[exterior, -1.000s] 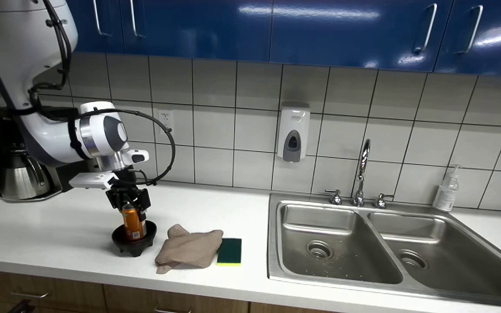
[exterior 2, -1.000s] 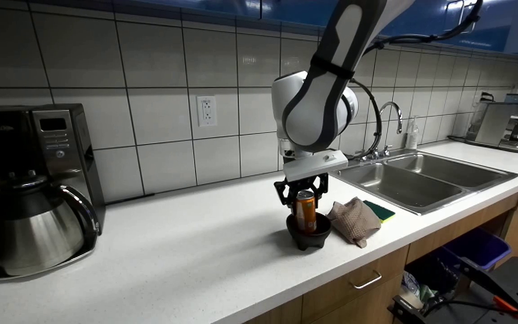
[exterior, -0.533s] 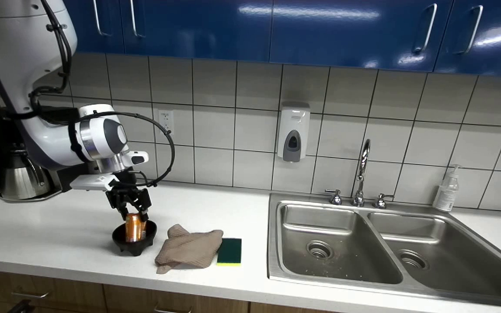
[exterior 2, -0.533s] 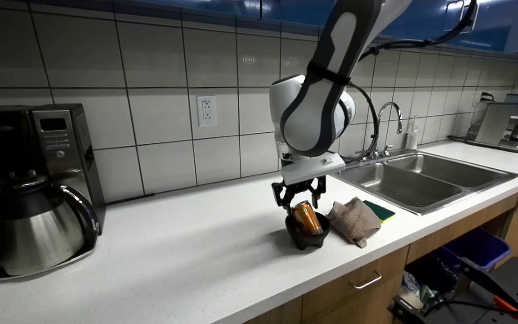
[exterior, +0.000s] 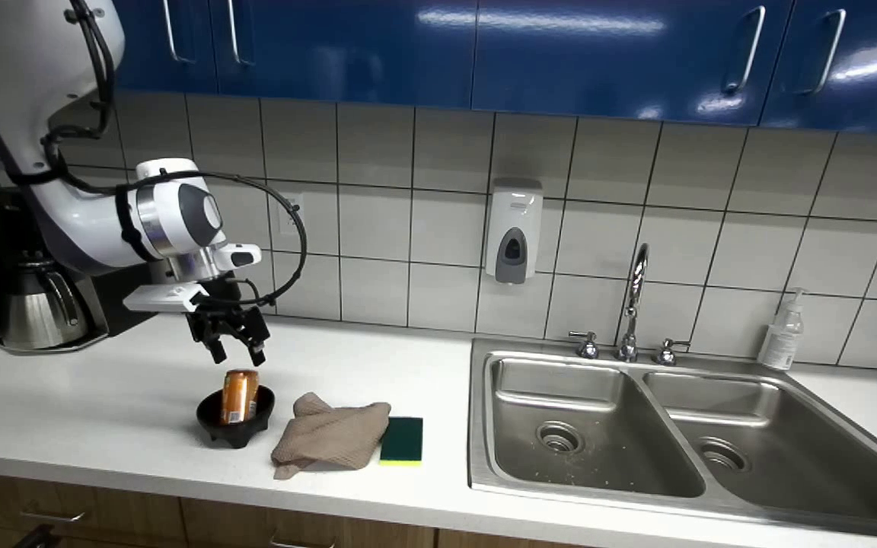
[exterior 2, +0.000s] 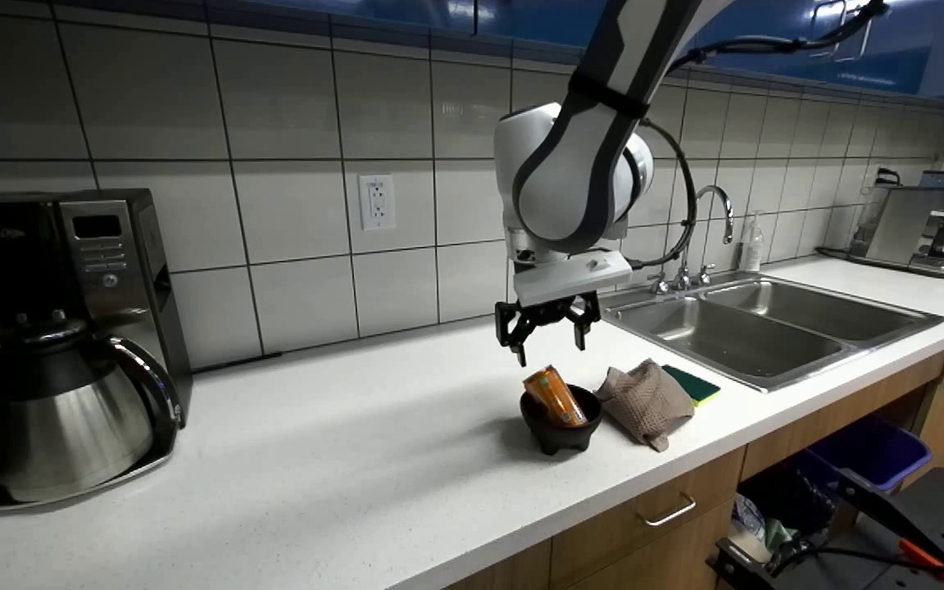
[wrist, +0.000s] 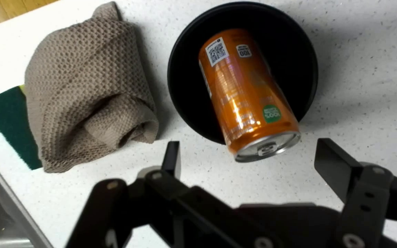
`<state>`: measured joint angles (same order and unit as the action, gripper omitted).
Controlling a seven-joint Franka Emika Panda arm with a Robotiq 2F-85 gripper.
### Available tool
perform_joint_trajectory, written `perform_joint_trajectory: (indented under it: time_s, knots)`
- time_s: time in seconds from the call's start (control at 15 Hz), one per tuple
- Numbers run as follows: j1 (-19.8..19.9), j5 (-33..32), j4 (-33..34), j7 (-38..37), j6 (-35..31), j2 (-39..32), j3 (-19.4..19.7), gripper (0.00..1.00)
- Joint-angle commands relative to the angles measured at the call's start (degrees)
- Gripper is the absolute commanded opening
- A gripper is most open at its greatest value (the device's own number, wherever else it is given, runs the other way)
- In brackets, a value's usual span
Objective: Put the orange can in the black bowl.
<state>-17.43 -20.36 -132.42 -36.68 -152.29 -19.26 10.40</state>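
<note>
The orange can (wrist: 246,93) lies tilted inside the black bowl (wrist: 188,86), leaning on the rim with its silvery top poking out past it. In both exterior views the can (exterior: 240,397) rests in the bowl (exterior: 237,435) at a slant, its lean plainest in an exterior view where the can (exterior 2: 555,397) tips toward the coffee maker side. Above it hangs my gripper (exterior 2: 551,351), fingers spread wide and apart from the can. In the wrist view nothing sits between the pads (wrist: 334,168).
Beside the bowl lies a crumpled grey-brown cloth (exterior: 332,435), with a dark green sponge (exterior: 402,439) touching it. Farther along is the double steel sink (exterior: 476,426). A coffee maker with a steel carafe (exterior 2: 70,418) stands on the counter's opposite end.
My gripper has opened from around the can and risen above it. The can, upright in the bowl a second ago, has tipped over against the rim.
</note>
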Motion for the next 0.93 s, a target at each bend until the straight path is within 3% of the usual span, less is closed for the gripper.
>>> perform_joint_trajectory:
  time_s: [0.0,0.6,0.67,0.87]
  knots:
    - [0.9,-0.3,-6.4,-0.7,7.2,12.8,-1.4,1.0]
    - [7.7,3.4,-19.5,-4.5,29.4,39.4,-13.5,1.0]
    - [9.1,2.7,-15.5,-2.5,25.3,32.4,-13.6,1.0]
    - [9.6,4.1,-18.4,-2.6,28.2,37.7,-15.5,1.0]
